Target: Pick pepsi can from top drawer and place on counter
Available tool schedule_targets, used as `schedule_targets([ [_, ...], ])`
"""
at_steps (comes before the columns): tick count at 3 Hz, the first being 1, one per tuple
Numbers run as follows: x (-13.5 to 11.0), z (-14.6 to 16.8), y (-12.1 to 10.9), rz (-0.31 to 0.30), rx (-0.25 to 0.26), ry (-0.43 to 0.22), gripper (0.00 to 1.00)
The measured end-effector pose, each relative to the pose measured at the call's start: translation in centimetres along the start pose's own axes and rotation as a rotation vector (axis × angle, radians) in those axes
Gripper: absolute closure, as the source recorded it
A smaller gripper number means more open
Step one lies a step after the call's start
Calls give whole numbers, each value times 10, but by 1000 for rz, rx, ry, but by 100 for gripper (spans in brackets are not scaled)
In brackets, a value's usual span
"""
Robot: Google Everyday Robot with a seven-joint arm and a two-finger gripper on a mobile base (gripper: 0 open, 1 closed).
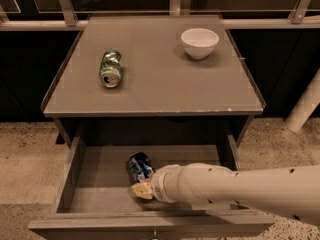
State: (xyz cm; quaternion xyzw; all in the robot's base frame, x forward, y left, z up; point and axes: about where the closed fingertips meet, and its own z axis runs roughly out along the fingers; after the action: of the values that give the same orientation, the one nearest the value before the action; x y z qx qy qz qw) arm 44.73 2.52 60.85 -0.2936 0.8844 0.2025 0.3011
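Observation:
The pepsi can (139, 166), dark blue with white and red markings, lies on its side in the open top drawer (100, 184), left of middle. My gripper (141, 189) comes in from the right on a white arm and sits inside the drawer, just in front of the can and touching or nearly touching it. Only one tan fingertip (141, 190) shows; the arm hides the rest. The counter (160, 79) is the flat grey cabinet top above the drawer.
A dented green can (110, 68) lies on its side at the counter's left. A white bowl (199, 42) stands at the counter's back right. A metal rail runs behind the counter. A white post (305, 109) stands at the right on speckled floor.

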Motion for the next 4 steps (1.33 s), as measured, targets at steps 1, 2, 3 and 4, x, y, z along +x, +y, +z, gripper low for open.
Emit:
schedule_targets([
  [1, -7, -12, 5, -31, -30, -5, 100],
  [2, -42, -43, 32, -127, -122, -45, 100],
  [3, -48, -102, 30, -221, -122, -56, 100],
  [4, -33, -170, 28, -281, -90, -51, 100],
])
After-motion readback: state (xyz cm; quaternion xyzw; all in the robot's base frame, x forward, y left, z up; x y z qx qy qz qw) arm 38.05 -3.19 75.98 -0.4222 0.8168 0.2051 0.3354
